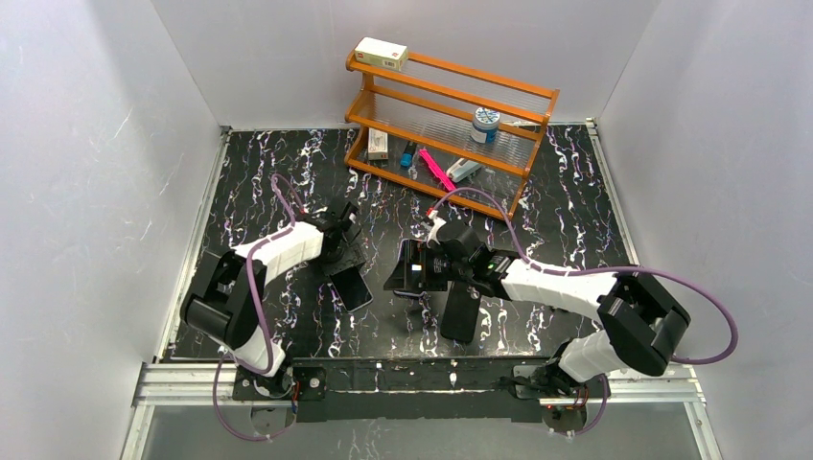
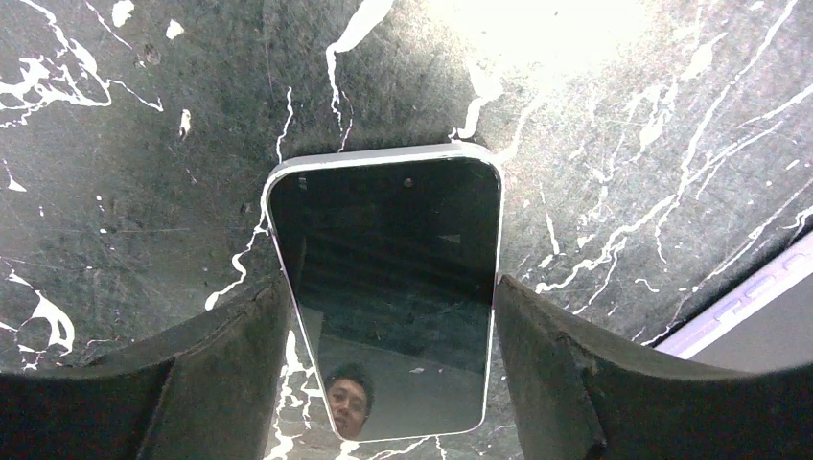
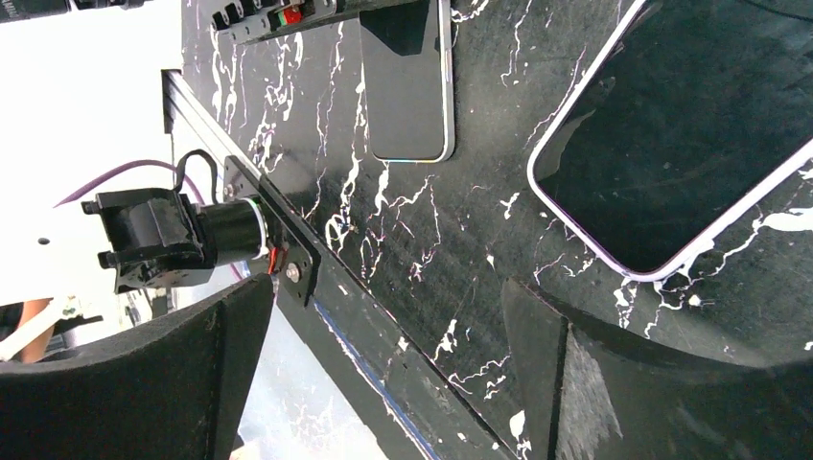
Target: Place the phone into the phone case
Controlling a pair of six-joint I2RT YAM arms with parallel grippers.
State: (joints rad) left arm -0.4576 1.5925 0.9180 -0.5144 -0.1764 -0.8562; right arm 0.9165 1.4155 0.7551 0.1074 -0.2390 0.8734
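Straddling the phone (image 2: 383, 259) with left claw (image 2: 390, 292) to grasp (clamped yet? cannot tell), holding right claw (image 3: 388, 287) wide, empty; needing firm pinch next

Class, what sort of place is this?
Probably a robot lab cell: white walls enclose a marbled table; left arm and right arm bolted at its edge; wooden rack of props.

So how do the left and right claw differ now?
The left claw straddles the phone, its fingers beside both long edges; the right claw has nothing between its fingers. The left claw is centred on its phone; the right claw has the lavender-rimmed phone off to one side. Both are open, with black fingers.
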